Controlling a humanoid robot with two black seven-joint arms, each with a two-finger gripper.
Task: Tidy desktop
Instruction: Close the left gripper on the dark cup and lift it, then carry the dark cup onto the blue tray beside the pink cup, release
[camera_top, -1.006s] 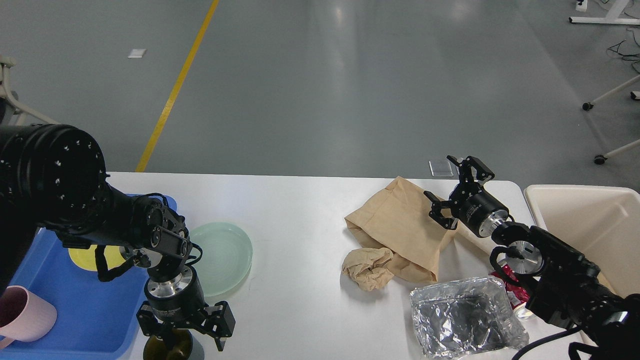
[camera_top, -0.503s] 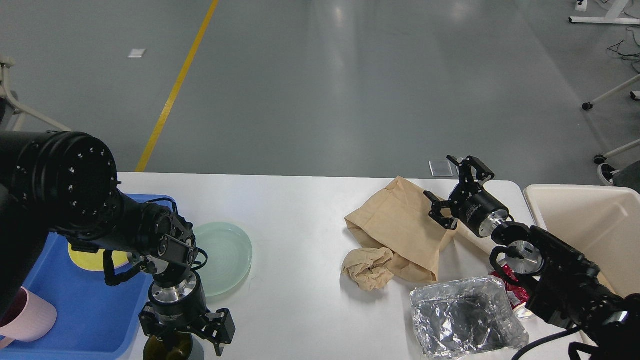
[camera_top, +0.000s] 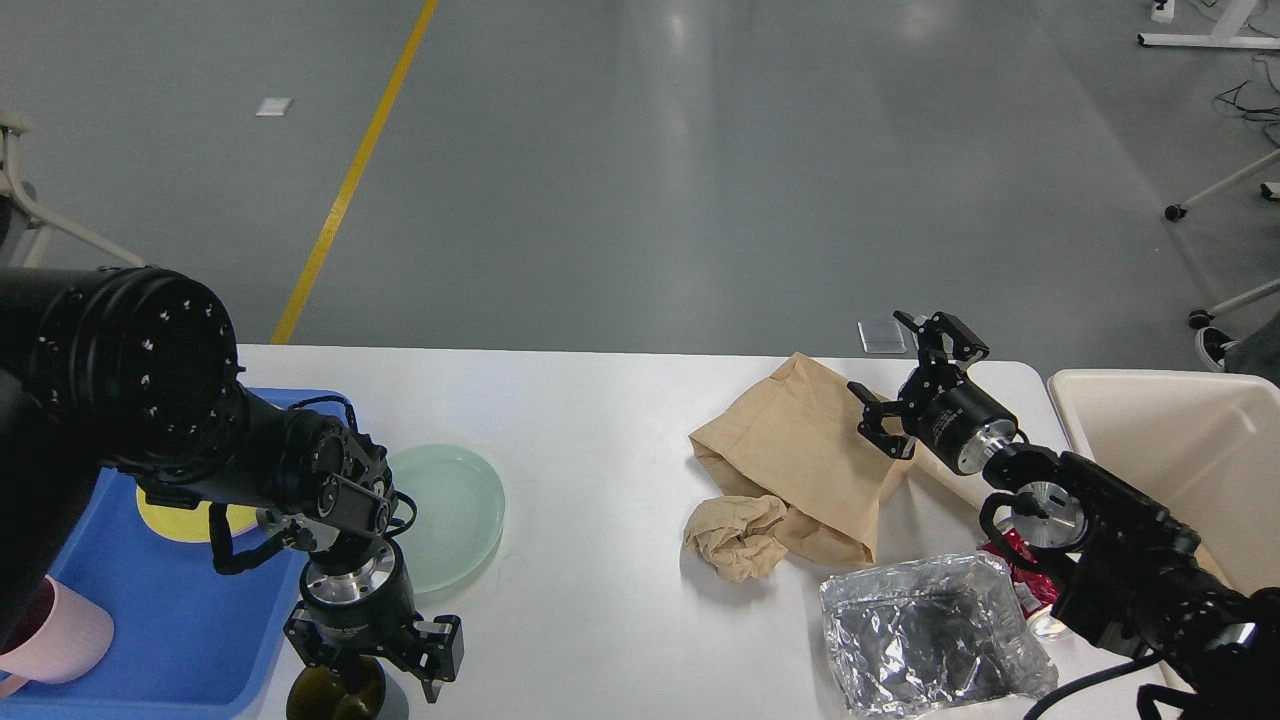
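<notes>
Desktop: one white desktop (camera_top: 600, 430) fills the lower half of the head view, from the 9 o'clock edge across to about 3 o'clock, with grey floor beyond its far edge.
Arms: two black arms, the left entering at 9 o'clock and the right at 4 o'clock.
Left gripper: the left gripper (camera_top: 372, 655) points down at 7 o'clock, its fingers spread to either side of a dark, brownish cup at the near table edge; whether they touch it cannot be told.
Right gripper: the right gripper (camera_top: 912, 385) sits at 2 o'clock, fingers spread apart and holding nothing, over the right edge of the paper bag.
Plates: two; one pale green plate (camera_top: 450, 515) lies on the desktop just right of the tray, and one yellow plate (camera_top: 180, 520) is partly hidden by the left arm.
Cups: two; one pink cup (camera_top: 60, 640), at 8 o'clock, and one dark cup under the left gripper.
Paper: one flat brown paper bag (camera_top: 800, 450) at 3 o'clock, and one crumpled brown paper wad (camera_top: 740, 535) touching its near left corner.
Foil: one crumpled foil container (camera_top: 930, 635) at 5 o'clock; a red wrapper (camera_top: 1030, 580) shows at its right, mostly hidden.
Blue tray: one blue tray (camera_top: 190, 640) at 8 o'clock holds the yellow plate and the pink cup.
Cream bin: one cream bin (camera_top: 1180, 450) at 3 o'clock, beside the table's right end; no contents show in the visible part.
</notes>
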